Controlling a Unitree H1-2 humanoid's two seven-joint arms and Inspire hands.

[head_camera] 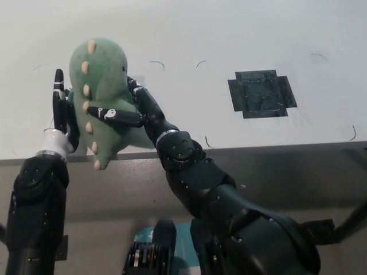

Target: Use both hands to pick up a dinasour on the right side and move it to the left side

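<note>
A green plush dinosaur (pixel 103 97) with cream back spikes is at the left of the white table (pixel 229 34), near its front edge. It is pressed between my two hands. My left hand (pixel 62 114) lies flat against its left side, fingers pointing up. My right hand (pixel 135 109) presses its right side, with one finger stretched across the front of its body. Its tail tip hangs just over the table's front edge. Whether it touches the table I cannot tell.
A dark square patch (pixel 261 93) of tape marks the table at the right. A few small dark marks are scattered on the tabletop. The table's front edge (pixel 275 150) runs across the picture below the hands.
</note>
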